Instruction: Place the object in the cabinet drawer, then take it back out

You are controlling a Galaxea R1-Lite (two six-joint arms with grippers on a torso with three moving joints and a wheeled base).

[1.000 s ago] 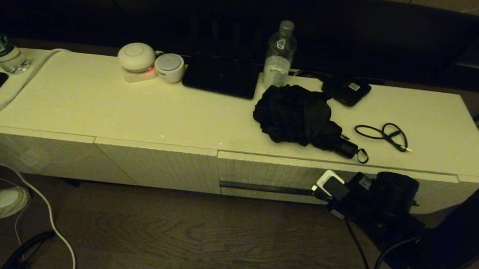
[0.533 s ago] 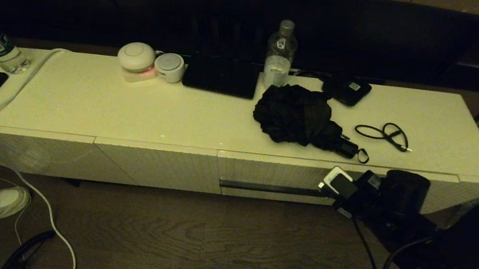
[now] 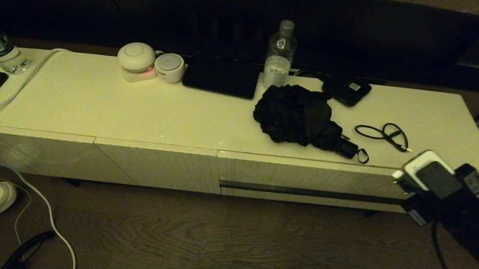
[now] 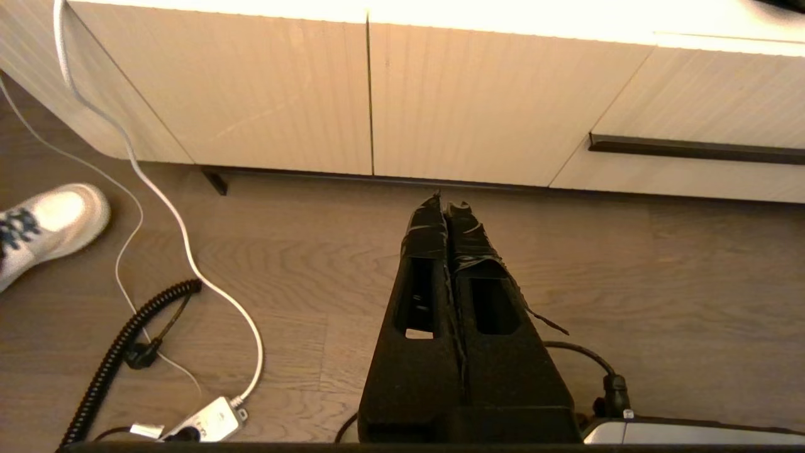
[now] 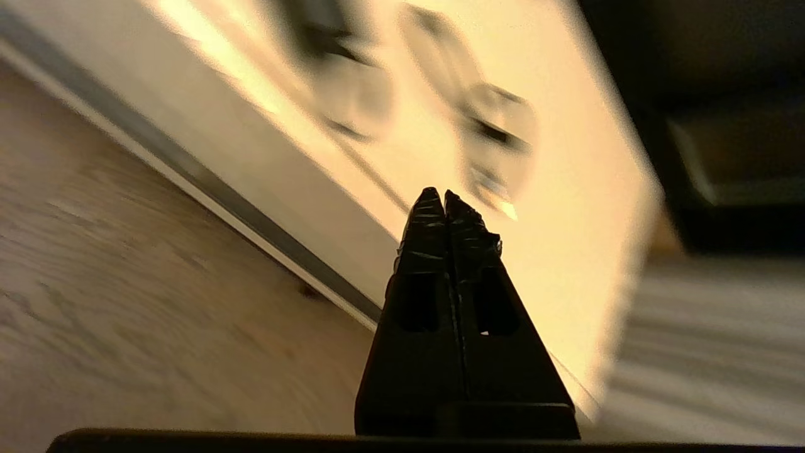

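Head view shows our right gripper (image 3: pixel 400 179) at the cabinet's right corner, fingers pressed together on nothing. The cabinet drawer (image 3: pixel 307 180) is closed, its dark handle strip (image 3: pixel 310 193) running crosswise at nine o'clock from that gripper. The likely object, a folded black umbrella (image 3: pixel 299 117), lies on the surface (image 3: pixel 131 111) at about ten o'clock. Our left gripper (image 4: pixel 445 207), also closed, hovers low before the plain panels.

umbrella (image 3: pixel 299 117) on cabinet top (image 3: pixel 86 100) | bottle (image 3: pixel 280 54) behind | cable (image 3: pixel 383 135) right
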